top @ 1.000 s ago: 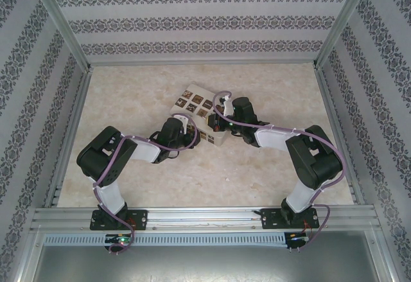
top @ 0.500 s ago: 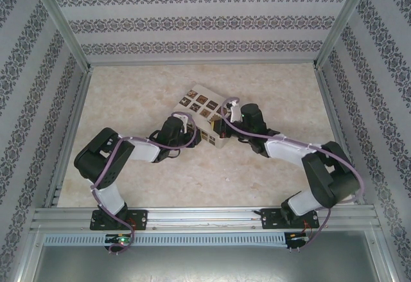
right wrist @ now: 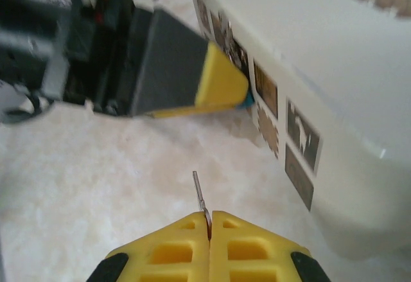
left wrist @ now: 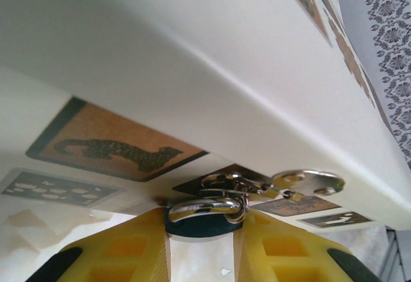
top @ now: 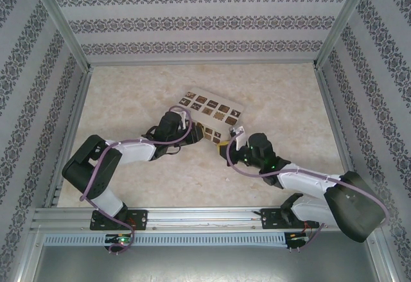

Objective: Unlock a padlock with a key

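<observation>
Nearest the arm bases, the right gripper (right wrist: 209, 221) hovers well above the marbled table (right wrist: 96, 166) with its yellow fingers pressed together on the key (right wrist: 200, 192). The key is a thin sliver of metal standing up from the seam between them, pointing toward the box and well short of it.

Beyond it, the left gripper (left wrist: 204, 232) sits against the near side of the cream box (left wrist: 192, 51). Its jaws are narrowed on the padlock (left wrist: 205, 224), whose dark blue body is pinched between the yellow fingertips. The silvery shackle (left wrist: 205, 207) rises just above the fingers to a metal latch (left wrist: 225, 182) on the box wall, beside a patterned square.

In the overhead view the box (top: 215, 112) lies tilted at mid-table, with the left gripper (top: 192, 134) at its near-left edge and the right gripper (top: 226, 150) close by, apart from the box
</observation>
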Robot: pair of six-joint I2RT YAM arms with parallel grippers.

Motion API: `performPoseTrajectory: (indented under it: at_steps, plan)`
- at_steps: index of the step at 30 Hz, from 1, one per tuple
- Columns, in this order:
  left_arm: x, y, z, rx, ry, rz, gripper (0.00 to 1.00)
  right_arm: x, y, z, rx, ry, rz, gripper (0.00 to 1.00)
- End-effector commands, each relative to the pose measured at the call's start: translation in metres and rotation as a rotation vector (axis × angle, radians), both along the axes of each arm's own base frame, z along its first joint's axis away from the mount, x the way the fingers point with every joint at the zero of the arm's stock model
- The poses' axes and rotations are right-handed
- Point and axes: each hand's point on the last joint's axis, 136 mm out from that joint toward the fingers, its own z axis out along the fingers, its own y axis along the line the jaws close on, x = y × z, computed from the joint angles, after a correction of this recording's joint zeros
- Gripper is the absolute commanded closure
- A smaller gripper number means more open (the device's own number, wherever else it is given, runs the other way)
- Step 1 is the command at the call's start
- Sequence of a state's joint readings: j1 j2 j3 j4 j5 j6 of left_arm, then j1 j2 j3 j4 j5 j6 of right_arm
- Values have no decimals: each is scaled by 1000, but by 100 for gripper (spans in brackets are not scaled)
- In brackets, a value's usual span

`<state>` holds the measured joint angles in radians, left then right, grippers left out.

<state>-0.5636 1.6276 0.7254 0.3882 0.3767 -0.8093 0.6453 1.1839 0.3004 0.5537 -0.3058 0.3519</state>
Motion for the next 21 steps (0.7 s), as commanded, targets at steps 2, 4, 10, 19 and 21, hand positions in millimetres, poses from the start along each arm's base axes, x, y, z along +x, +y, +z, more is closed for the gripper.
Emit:
performPoseTrajectory:
  at_steps: [2,4,10,19,21]
  plan:
    - [3,-14,31,-86,26,7,74,12,1,4,-50,-155,-46,100]
    - [4,-15,32,-97,42,18,74,15,5,0,-59,-163,-46,100]
    - [7,-17,33,-128,76,44,74,29,18,-9,-46,-182,-74,100]
    - [7,-16,31,-127,103,61,75,51,32,-9,-15,-222,-116,100]
    - [7,-15,31,-120,102,64,75,55,31,-10,-27,-231,-127,100]
